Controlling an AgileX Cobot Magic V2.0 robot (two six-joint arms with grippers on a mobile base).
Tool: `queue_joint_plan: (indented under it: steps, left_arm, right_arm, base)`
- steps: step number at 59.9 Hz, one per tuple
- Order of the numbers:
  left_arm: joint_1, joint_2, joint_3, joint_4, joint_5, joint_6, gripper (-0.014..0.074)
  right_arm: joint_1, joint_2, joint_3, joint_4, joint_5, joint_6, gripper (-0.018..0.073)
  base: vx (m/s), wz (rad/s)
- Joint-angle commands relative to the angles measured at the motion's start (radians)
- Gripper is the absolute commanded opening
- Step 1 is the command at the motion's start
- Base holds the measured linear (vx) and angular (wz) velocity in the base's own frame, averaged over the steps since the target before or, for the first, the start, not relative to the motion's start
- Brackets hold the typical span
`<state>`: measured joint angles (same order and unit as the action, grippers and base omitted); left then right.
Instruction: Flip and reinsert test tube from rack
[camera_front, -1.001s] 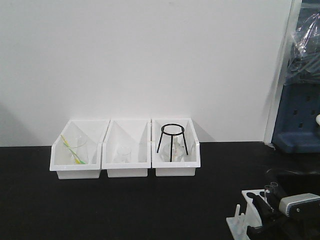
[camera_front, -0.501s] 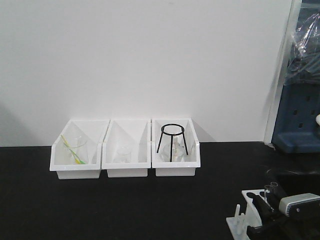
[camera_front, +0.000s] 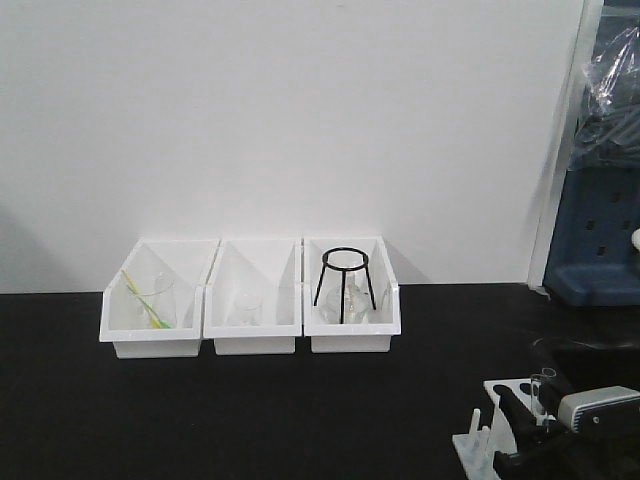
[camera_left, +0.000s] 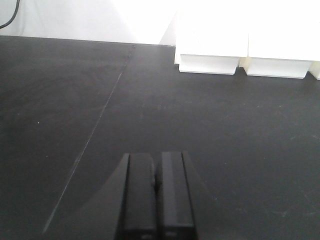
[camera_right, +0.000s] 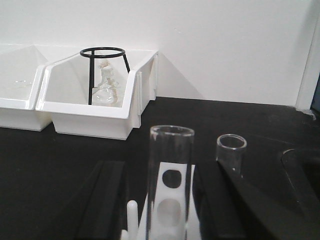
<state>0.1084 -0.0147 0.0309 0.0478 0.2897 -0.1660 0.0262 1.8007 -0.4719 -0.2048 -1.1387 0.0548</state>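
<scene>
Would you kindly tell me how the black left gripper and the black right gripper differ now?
The black left gripper has its fingers pressed together; the black right gripper is spread open. The left hangs over the black tabletop alone; the right straddles a clear glass test tube standing in the white plastic rack. Both have dark, flat, parallel fingers.

The left gripper (camera_left: 157, 200) has two flat, matte black fingers (camera_left: 140, 195), long rectangular bars with squared edges and a small notch at the seam between them. The right gripper (camera_front: 530, 420) has black fingers (camera_right: 102, 200) too, behind them a light grey box-shaped housing with a dark screw on a black arm.
</scene>
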Motion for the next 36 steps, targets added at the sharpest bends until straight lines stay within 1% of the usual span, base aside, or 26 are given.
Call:
queue_joint_plan:
  steps: [1,13,19,23,27,28,31,32,35,36]
  left_arm:
    - [-0.004,-0.003,0.002,-0.004,-0.088,0.000,-0.0006]
    - [-0.004,-0.003,0.002,-0.004,-0.088,0.000,-0.0006]
    - [-0.004,-0.003,0.002,-0.004,-0.088,0.000,-0.0006]
    - [-0.004,-0.003,0.002,-0.004,-0.088,0.000,-0.0006]
    - [-0.004,-0.003,0.002,-0.004,-0.088,0.000,-0.0006]
    - [-0.004,-0.003,0.002,-0.004,-0.088,0.000,-0.0006]
    - [-0.004,-0.003,0.002,-0.004,-0.088,0.000,-0.0006]
    - [-0.004,-0.003,0.002,-0.004,-0.088,0.000,-0.0006]
    - [-0.004,-0.003,0.002,-0.004,-0.088,0.000,-0.0006]
    - [-0.004,-0.003,0.002,-0.004,-0.088,0.000,-0.0006]
  right_arm:
    - [-0.005,-0.048,-0.024,0.012,-0.204,-0.008,0.0418]
    - [-0.005,-0.167,-0.024,0.013,-0.191,-0.005,0.0417]
    - [-0.005,-0.287,-0.026,0.013,-0.097,0.026,0.0417]
    - [-0.005,-0.384,-0.038,0.008,0.039,0.076,0.0406]
    - [-0.005,-0.491,-0.065,-0.005,0.233,0.127,0.0376]
    - [-0.005,-0.513,-0.071,-0.010,0.301,0.135,0.0367]
    - [-0.005,-0.591,-0.095,-0.055,0.465,0.170,0.0324]
    - [-0.005,-0.622,-0.106,-0.069,0.536,0.183,0.0300]
    - [-0.005,-0.694,-0.127,-0.121,0.671,0.215,0.0239]
    - [-0.005,-0.721,-0.134,-0.143,0.732,0.231,0.0204]
  base:
    - [0.00,0.00]
    - [0.00,0.00]
    - [0.00,0.00]
    - [0.00,0.00]
    - [0.00,0.00]
    - [0.00,0.00]
    - [0.00,0.00]
    - [0.00,0.00]
    - [0.00,0.00]
    - [0.00,0.00]
